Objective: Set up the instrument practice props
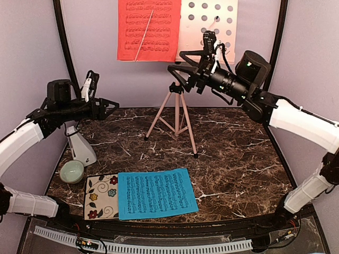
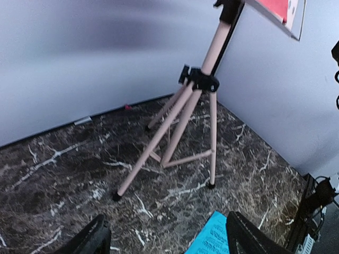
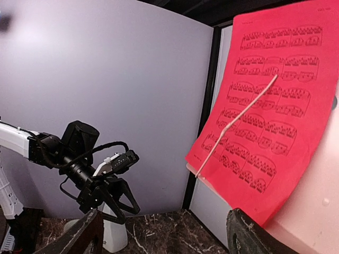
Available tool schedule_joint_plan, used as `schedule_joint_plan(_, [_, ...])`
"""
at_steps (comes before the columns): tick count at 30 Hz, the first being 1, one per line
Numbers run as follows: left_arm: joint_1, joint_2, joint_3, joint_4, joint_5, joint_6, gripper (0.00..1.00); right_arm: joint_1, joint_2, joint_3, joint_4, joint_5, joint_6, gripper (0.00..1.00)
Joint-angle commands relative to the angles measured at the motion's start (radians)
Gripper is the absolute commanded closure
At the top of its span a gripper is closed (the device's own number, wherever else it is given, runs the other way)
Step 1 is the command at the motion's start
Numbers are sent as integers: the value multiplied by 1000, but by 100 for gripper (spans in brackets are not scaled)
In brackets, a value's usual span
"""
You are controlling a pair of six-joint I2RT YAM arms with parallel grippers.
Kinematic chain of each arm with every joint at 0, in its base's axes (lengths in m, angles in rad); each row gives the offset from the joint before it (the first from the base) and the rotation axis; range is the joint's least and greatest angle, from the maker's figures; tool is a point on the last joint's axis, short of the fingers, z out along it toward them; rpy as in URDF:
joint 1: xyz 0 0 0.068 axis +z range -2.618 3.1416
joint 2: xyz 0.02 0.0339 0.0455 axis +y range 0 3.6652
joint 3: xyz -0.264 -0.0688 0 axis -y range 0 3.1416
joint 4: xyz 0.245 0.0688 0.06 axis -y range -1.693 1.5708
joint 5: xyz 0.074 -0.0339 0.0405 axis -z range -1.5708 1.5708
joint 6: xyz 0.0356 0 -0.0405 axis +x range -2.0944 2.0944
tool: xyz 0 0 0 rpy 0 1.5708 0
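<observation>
Lilac walls (image 1: 32, 42) close round a dark marbled surface (image 1: 238, 159). At its 12 o'clock we see the pale pink music stand (image 1: 177, 114) upright on three splayed legs, its feet on the surface. Its perforated desk (image 1: 212, 24) carries the red sheet (image 1: 148, 29) on the half toward 9 o'clock, with a thin pale wire (image 1: 144, 36) slanting across the page. The half toward 3 o'clock shows its holes and another thin wire.

The blue sheet (image 1: 157, 193) lies flat at 6 o'clock, near the edge, its 9 o'clock side overlapping a floral tile (image 1: 99, 197). The white metronome (image 1: 82, 145) stands upright at 9 o'clock, and a pale green bowl (image 1: 71, 171) sits just beside it toward 7 o'clock.

We find the left fingers (image 2: 92, 238) raised in the air above the metronome, pointing toward 3 o'clock, spread wide with nothing between them. The right fingers (image 3: 87, 233) hang in the air at about 1 o'clock, just under the desk's lower edge, pointing toward 9 o'clock, likewise spread and holding nothing. Neither pair touches any prop.
</observation>
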Motion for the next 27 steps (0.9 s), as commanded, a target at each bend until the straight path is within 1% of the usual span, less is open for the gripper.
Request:
schedule_joint_plan(1, [-27,36,-100,-63,136,32,23,2,-58,-132,-97,65,60,21])
schedule_joint_plan(4, [-59,102,-124,-99,179,48,23,2,-83,-229,-166,93,89,23])
schedule_joint_plan(6, [-82,188,-106,-135,231,65,23,3,-94,-322,-185,98,114,24])
schedule_joint_plan(9, [-112,347,-19,-242,263,119,24,3,-89,-411,-220,58,145,24])
schedule_joint_plan(10, [-121,407,21,-309,271,150,24,2,-85,-433,-230,40,158,24])
schedule_joint_plan(12, [-145,512,97,-400,259,199,25,2,-77,-475,-244,9,162,24])
schedule_joint_plan(15, [-174,617,155,-494,238,256,25,2,-74,-543,-235,-9,171,24])
schedule_joint_plan(21, [-193,713,168,-518,254,269,25,-4,-77,-633,-208,-17,177,23])
schedule_joint_plan(27, [-219,808,163,-526,222,289,27,-37,-57,-642,-211,-69,163,23])
